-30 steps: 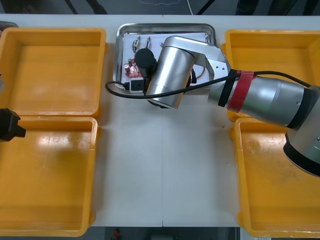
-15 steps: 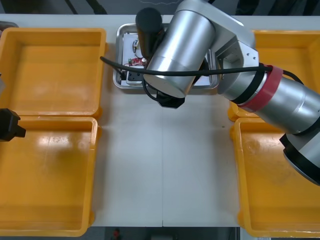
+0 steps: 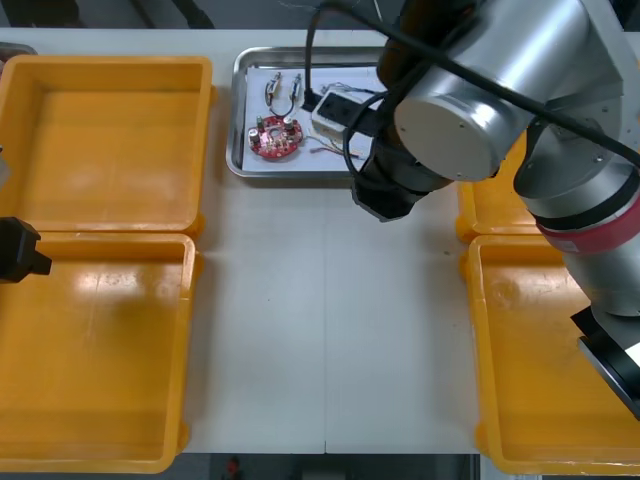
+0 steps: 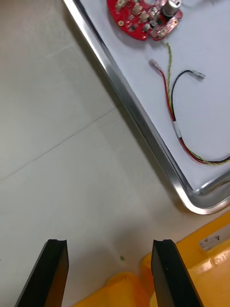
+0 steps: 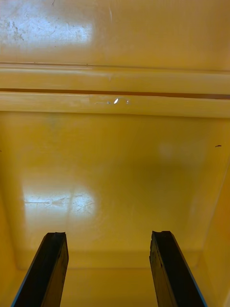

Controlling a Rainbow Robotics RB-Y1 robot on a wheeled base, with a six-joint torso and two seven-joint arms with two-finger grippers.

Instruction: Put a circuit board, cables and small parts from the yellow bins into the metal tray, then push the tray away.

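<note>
**Just short of the metal tray (image 3: 238, 110): right arm nearer**

Front: the metal tray lies just beyond the right arm (long side facing it). Right wrist: right end effector (image 4: 109, 276), spread and empty, faces that near rim. Left wrist: left end effector (image 5: 109, 268) spread over a yellow bin (image 5: 115, 158).

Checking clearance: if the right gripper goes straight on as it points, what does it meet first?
Right gripper, open, would likely meet bare table short of the metal tray's rim; depth unclear.

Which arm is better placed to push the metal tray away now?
Probably right. The right pincer hangs open close to the near rim of the metal tray; the left pincer sits open over a yellow bin.
</note>
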